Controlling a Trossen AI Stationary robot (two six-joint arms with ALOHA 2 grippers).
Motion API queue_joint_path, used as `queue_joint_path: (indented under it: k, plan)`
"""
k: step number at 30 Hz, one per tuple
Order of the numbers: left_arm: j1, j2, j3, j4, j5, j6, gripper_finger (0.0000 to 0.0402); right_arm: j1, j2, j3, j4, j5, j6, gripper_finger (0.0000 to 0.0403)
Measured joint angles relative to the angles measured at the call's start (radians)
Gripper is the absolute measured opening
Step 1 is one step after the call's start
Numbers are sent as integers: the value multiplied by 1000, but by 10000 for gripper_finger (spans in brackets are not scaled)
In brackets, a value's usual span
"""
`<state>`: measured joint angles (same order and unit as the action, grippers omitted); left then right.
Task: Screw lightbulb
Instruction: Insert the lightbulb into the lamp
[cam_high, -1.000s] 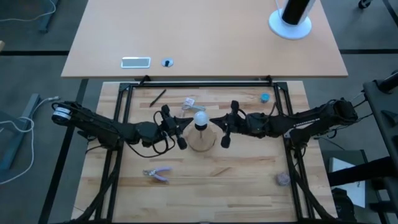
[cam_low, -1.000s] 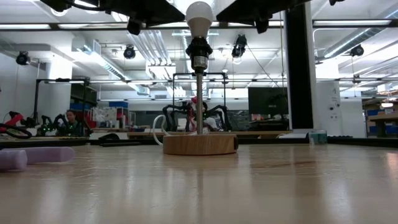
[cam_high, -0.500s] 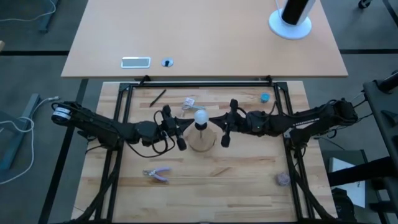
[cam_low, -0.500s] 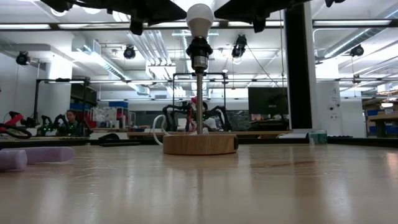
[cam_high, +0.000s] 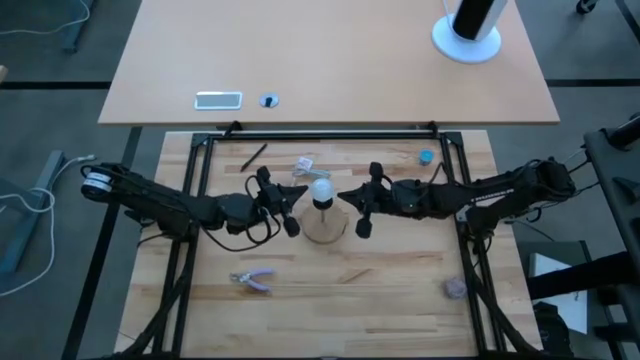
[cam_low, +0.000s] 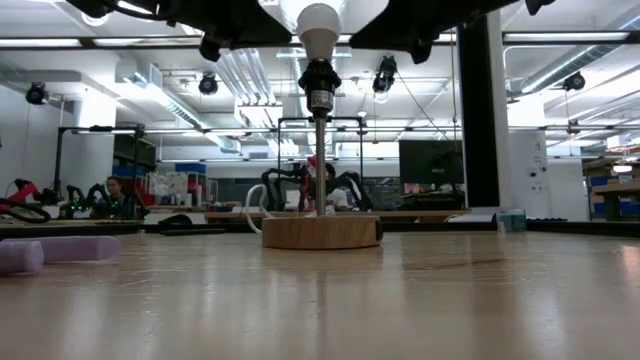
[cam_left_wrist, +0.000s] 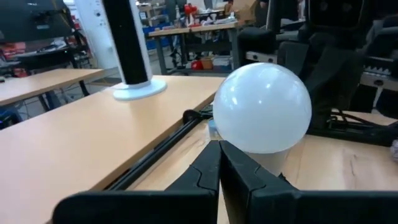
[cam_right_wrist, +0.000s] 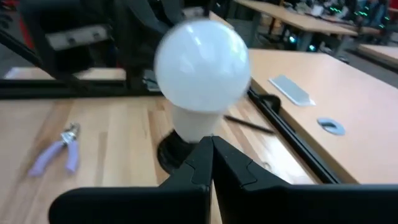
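Note:
The white frosted lightbulb (cam_high: 322, 190) stands upright in the black socket (cam_low: 320, 85) of a small lamp. The lamp's thin stem rises from a round wooden disc (cam_low: 322, 232) on the table. My left gripper (cam_high: 303, 194) reaches in level from the table's left, shut, with its tips at the bulb's side. My right gripper (cam_high: 342, 197) comes from the table's right, also shut, with its tips at the opposite side. In the wrist views the bulb (cam_left_wrist: 262, 106) (cam_right_wrist: 202, 65) fills the space just beyond each pair of shut fingers. My left gripper has its shut fingertips (cam_left_wrist: 219, 149) against the bulb's taper (cam_left_wrist: 264, 160), just under the globe, coming level from the table's left. Whether they touch it or stop just short cannot be told. My right gripper has its shut fingertips (cam_right_wrist: 210, 143) at the bulb's taper (cam_right_wrist: 193, 127) from the table's right, slanting slightly down. Here too I cannot tell whether they touch.
Purple pliers (cam_high: 253, 280) lie near the left front, and a greyish-purple ball (cam_high: 455, 287) sits at the right front. A bundled white cord with a white tag, a black pen (cam_high: 253, 156) and a small blue cap (cam_high: 427, 157) lie behind the lamp. A black frame rail (cam_high: 320, 133) crosses the far edge.

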<state>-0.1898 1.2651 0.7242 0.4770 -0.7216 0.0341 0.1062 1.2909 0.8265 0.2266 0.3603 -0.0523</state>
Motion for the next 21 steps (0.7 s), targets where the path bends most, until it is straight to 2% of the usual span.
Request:
queue_joint_path:
  k: [3, 9, 21]
  plan:
    - [-10, -4, 0, -5, 17, -10, 0, -7, 0, 0, -21, 41, 3, 0]
    - [-10, -6, 0, 4, 195, -10, 0, -27, 0, 0, 44, 56, -41, 0]
    - [17, -6, 0, 11, 181, 7, 0, -24, 2, 0, 98, -74, -68, 0]
